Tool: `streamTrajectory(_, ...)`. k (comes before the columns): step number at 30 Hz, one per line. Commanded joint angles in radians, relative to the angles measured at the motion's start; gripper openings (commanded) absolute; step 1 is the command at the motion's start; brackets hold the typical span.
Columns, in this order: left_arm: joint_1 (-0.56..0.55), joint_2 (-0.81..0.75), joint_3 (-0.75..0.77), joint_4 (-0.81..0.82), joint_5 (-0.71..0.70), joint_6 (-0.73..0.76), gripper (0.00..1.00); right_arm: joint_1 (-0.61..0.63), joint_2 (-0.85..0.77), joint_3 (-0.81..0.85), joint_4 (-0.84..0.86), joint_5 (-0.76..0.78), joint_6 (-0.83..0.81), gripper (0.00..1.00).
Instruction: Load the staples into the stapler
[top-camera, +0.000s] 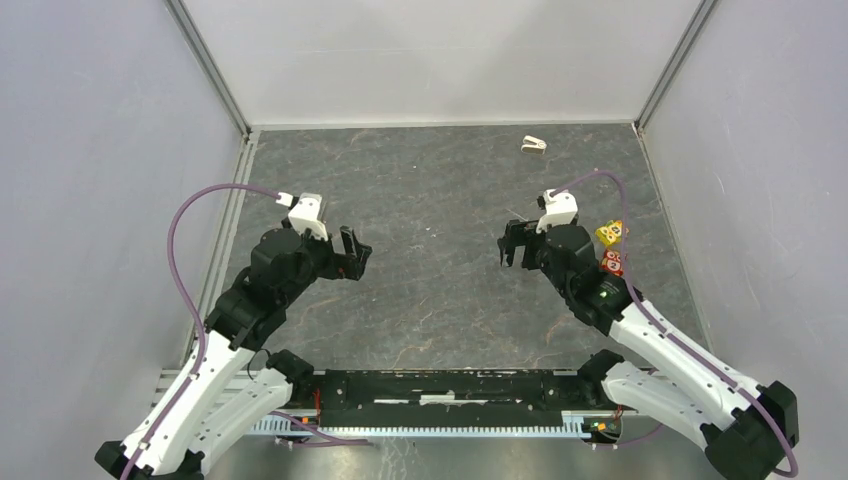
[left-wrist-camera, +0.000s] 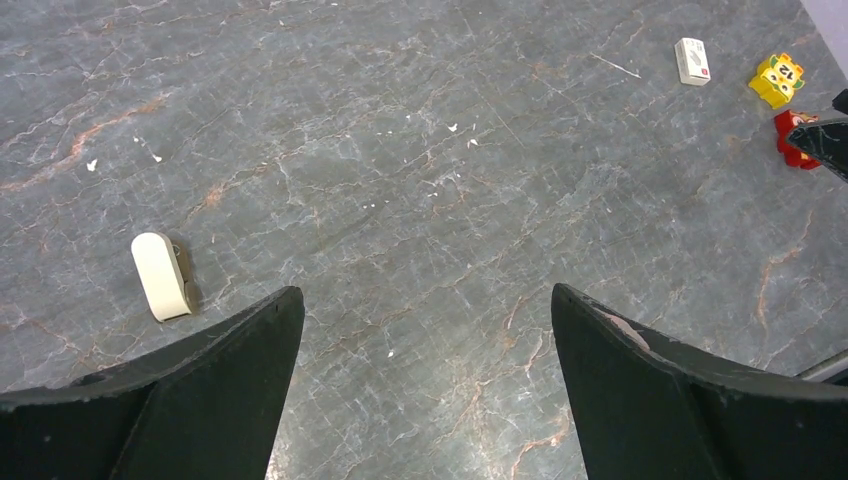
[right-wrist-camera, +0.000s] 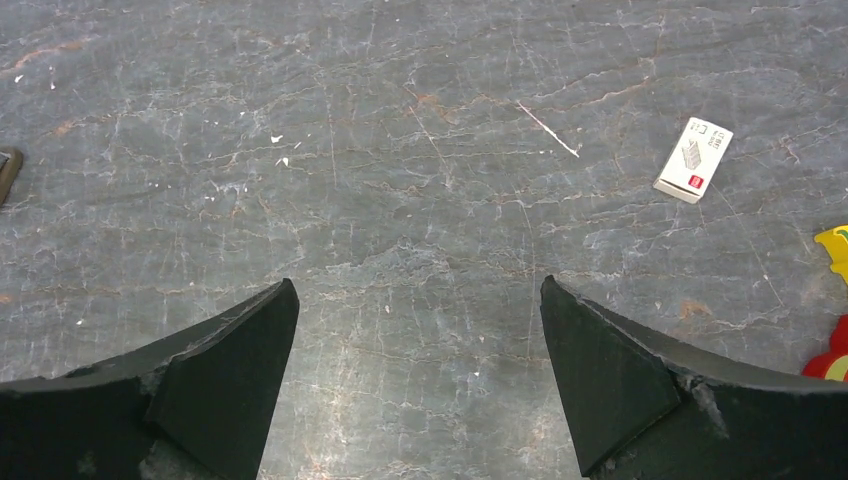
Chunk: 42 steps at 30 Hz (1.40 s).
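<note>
The table (top-camera: 430, 190) is dark grey stone-look sheet with pale and rusty veins, scuffed and dotted with small white flecks (left-wrist-camera: 452, 127). Plain pale walls (top-camera: 440, 60) close it in on three sides, with metal strips in the back corners. A black rail (top-camera: 440, 385) runs along the near edge between the arm bases.

The stapler (top-camera: 534, 144) (small, cream, dark underneath) lies toward the back right of the table, near the rear wall and well apart from both arms. The box (right-wrist-camera: 693, 160), whitish with a red mark, lies flat on the right side near a yellow cube (left-wrist-camera: 777, 80) and a red cube (left-wrist-camera: 795, 125); in the top view the right arm hides it. Just beside the box lies a thin pale strip (right-wrist-camera: 547, 130) (the staples, as far as can be told), flat on the surface and apart from the box.

The left gripper (left-wrist-camera: 425, 290) points inward from the left, its jaws spread wide with only bare table between them. The right gripper (right-wrist-camera: 417, 282) faces it from the right, spread just as wide and likewise holding nothing. Neither touches stapler, box or strip. The right arm stands close by the cubes. A purple cable (top-camera: 180, 240) loops from each wrist.
</note>
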Motion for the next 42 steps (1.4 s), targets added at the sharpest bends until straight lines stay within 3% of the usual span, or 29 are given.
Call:
streamTrajectory(1,-0.003,-0.016,-0.008,0.039,-0.011,0.018,1.0,-0.001,0.012,0.028,0.051,0.033,0.019,0.98)
streamTrajectory(10,-0.001,-0.01,-0.003,0.019,-0.059,0.02,1.0,-0.002,0.131,0.049,0.236,0.187,-0.07,0.98)
streamTrajectory(14,-0.001,-0.014,0.0,0.013,-0.064,0.02,1.0,-0.011,0.293,0.109,0.342,0.308,-0.153,0.98)
streamTrajectory(18,0.0,-0.026,-0.007,0.01,-0.062,0.018,1.0,-0.09,0.512,0.253,0.394,0.297,-0.249,0.98)
streamTrajectory(28,-0.002,-0.044,-0.009,0.004,-0.059,0.017,1.0,-0.412,1.016,0.704,0.339,-0.139,-0.29,0.98)
streamTrajectory(36,-0.003,-0.043,-0.012,0.008,-0.065,0.017,1.0,-0.573,1.311,1.067,0.242,-0.503,-0.398,0.98)
streamTrajectory(39,-0.002,-0.034,-0.011,0.007,-0.07,0.018,1.0,-0.601,1.396,1.179,0.196,-0.563,-0.431,0.98)
streamTrajectory(42,-0.002,-0.026,-0.011,0.008,-0.075,0.02,1.0,-0.605,1.454,1.229,0.196,-0.523,-0.474,0.98)
